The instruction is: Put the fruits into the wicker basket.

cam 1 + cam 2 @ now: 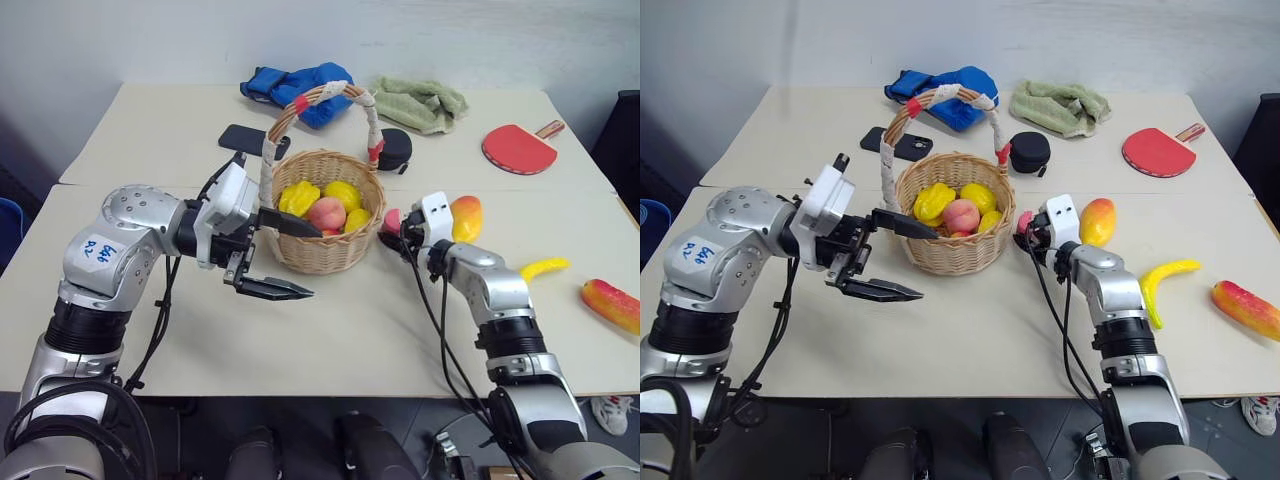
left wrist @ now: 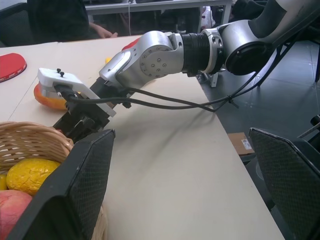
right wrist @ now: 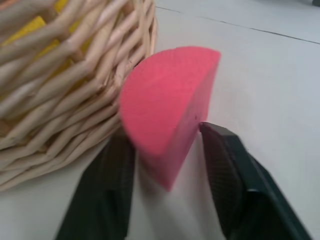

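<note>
The wicker basket stands mid-table under its taped handle. Inside lie yellow fruits and a pink peach. Just right of the basket's wall, my right gripper is shut on a pink half-round fruit piece, with one finger against each side. Behind that gripper lies the mango. The banana and a red-orange-yellow fruit lie further right. My left gripper is open at the basket's left side, its upper finger over the rim, holding nothing.
Along the back of the table lie a red paddle, a green towel, a blue cloth, a black round case and a black phone. The table's front edge runs close below both arms.
</note>
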Available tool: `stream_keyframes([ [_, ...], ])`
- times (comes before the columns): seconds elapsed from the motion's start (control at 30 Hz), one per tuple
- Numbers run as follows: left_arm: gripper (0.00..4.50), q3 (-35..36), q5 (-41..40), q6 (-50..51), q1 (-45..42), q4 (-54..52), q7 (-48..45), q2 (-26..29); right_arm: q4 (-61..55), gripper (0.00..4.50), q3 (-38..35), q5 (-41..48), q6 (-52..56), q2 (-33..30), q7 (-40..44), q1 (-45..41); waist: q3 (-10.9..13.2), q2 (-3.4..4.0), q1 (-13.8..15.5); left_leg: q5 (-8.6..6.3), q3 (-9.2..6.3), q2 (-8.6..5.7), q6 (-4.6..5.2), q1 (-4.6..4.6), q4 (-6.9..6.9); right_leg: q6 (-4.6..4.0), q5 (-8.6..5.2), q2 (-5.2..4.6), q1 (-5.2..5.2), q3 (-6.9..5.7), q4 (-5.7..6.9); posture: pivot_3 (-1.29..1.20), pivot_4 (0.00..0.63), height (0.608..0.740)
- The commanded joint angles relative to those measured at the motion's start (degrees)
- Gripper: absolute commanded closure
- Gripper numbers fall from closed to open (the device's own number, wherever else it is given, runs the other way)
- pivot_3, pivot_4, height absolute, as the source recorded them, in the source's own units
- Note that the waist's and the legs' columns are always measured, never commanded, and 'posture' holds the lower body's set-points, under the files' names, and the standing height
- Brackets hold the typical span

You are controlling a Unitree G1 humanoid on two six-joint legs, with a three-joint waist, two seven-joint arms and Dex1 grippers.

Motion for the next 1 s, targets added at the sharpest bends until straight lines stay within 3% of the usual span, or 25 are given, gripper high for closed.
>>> stream_keyframes([
  [0.03,0.00,1.48,-0.41,0.00,-0.04,-1.77,0.43,0.57,-3.93,3.70,-2.53,2.49,-1.44,0.06,1.18,0.46,0.00,0.00,0.02,0.00,0.00,0.00,0.00,0.00,0.00,0.00,0.00,0.00,0.00,0.00,0.00,0.00,0.150,0.740],
  [0.1,0.00,1.26,-0.65,0.19,0.11,-2.08,0.61,0.17,-7.17,4.12,-3.75,4.14,-1.19,-0.37,2.18,1.86,0.00,0.00,0.06,0.00,0.00,0.00,0.00,0.00,0.00,0.00,0.00,0.00,0.00,0.01,0.00,0.00,0.150,0.740],
  [0.3,0.00,1.18,-3.03,2.55,0.29,-4.12,1.78,-1.92,-23.59,4.17,-9.51,10.65,4.63,-4.65,2.67,9.10,0.00,0.00,0.44,-0.02,-0.10,0.00,-0.02,-0.06,-0.03,0.01,0.00,-0.01,0.00,-0.08,-0.01,0.00,0.150,0.740],
  [0.47,0.00,0.10,-4.43,3.86,0.30,-5.41,4.42,-6.66,-39.42,4.17,-41.24,18.31,17.90,-12.30,-11.07,20.73,0.02,0.05,2.36,-0.03,-0.19,-0.03,-0.01,-0.16,-0.02,0.05,-0.02,-0.05,0.02,-0.08,-0.06,0.00,0.150,0.740],
  [0.67,0.00,0.19,-4.82,4.25,2.31,-6.53,6.09,-8.64,-39.02,4.17,-55.78,13.99,19.88,-18.22,-13.60,36.96,0.01,0.04,1.41,-0.01,-0.07,-0.02,-0.02,0.07,-0.20,0.04,-0.02,0.07,0.27,0.11,-0.42,0.00,0.150,0.740],
  [0.83,0.00,0.21,-5.03,4.92,3.13,-7.78,6.95,-9.04,-31.48,4.17,-59.42,14.01,19.32,-18.74,-13.06,42.88,-0.02,0.09,0.01,0.04,0.06,-0.10,0.04,0.17,-0.26,0.06,-0.01,0.09,0.29,0.29,-0.38,0.00,0.150,0.740],
  [1.0,0.00,0.46,-5.25,5.72,3.78,-9.05,7.35,-8.50,-24.73,4.17,-55.50,12.58,17.62,-17.95,-11.85,46.13,-0.02,0.09,-0.08,0.13,0.07,-0.12,-0.08,0.33,-0.50,0.06,-0.01,0.12,0.37,0.33,-0.44,0.00,0.150,0.740],
])
